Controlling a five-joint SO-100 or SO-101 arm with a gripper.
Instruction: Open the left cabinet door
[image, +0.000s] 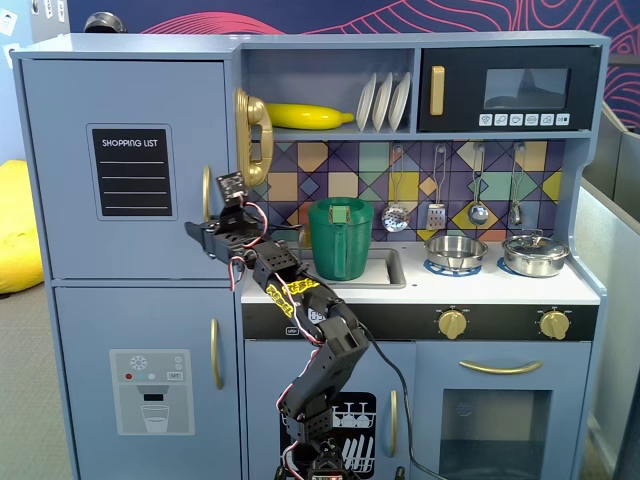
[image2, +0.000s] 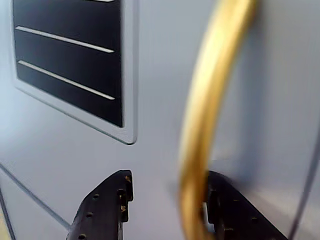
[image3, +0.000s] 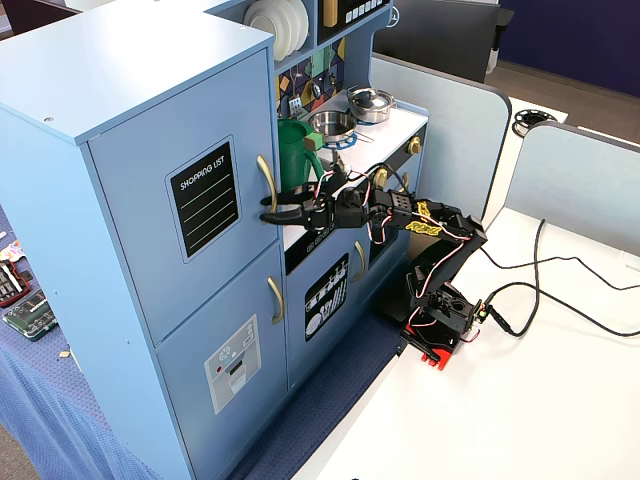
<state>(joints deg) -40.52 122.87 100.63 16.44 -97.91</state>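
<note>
The left cabinet door (image: 70, 170) is blue-grey with a black "SHOPPING LIST" panel (image: 131, 172) and looks closed. Its curved gold handle (image: 207, 193) runs vertically near the door's right edge. My gripper (image: 200, 232) reaches the lower part of the handle from the right. In the wrist view the gripper (image2: 169, 177) is open, and the handle (image2: 210, 100) passes between the jaws, close against the right finger (image2: 230, 210). The left finger (image2: 107, 205) stands apart from it. In the angled fixed view the gripper (image3: 268, 207) sits at the handle (image3: 266, 180).
Below is the door with the grey dispenser panel (image: 150, 392). A gold toy phone (image: 252, 135) hangs just right of the handle. A green pitcher (image: 340, 238) stands in the sink behind the arm. The arm's base (image3: 440, 320) and cables lie on the white table.
</note>
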